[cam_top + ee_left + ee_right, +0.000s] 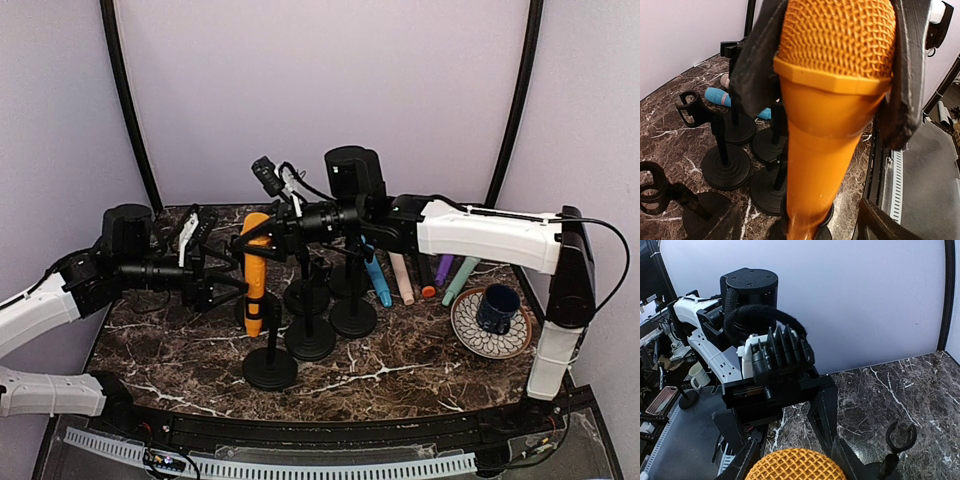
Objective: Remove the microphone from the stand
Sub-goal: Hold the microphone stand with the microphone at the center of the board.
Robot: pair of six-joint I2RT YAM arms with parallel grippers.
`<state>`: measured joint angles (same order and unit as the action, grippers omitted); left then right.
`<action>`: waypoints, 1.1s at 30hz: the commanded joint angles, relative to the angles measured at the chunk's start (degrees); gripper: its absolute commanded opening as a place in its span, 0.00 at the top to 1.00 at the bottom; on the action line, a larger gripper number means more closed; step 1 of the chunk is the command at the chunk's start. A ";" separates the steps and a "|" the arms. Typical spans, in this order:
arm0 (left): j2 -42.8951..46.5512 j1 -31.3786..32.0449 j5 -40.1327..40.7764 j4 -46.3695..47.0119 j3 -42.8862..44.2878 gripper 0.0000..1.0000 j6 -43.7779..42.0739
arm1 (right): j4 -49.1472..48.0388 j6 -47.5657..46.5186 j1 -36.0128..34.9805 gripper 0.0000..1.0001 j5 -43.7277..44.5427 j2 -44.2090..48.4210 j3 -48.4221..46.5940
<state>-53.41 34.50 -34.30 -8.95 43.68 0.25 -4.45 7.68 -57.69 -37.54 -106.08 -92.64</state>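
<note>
Orange microphone (255, 275), upright in stand (270, 370): your right gripper (258, 228) jaws clamp its head; left gripper (238, 270) jaws wide.

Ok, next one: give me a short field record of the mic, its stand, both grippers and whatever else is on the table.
microphone: orange plastic microphone with mesh head, upright, seated in a black round-based stand
left gripper: open, fingers flanking the microphone
right gripper: shut on the mesh head
other: empty black stands; blue microphone lying among other loose ones; dark blue mug on patterned plate
</note>
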 commanded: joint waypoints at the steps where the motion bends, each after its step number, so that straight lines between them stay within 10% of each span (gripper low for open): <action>1: 2.43 -0.22 3.64 2.22 -2.66 0.18 2.30 | -2.04 -4.59 -1.08 0.79 2.43 3.04 -3.97; 33: -3.49 -2.97 -0.85 -3.23 -1.56 0.19 -9.70 | 3.99 -13.31 -2.83 0.79 5.94 -3.97 -9.93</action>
<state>-55.77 32.34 -32.67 -13.30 41.21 -6.72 2.85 -3.84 -59.70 -33.54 -110.67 -101.56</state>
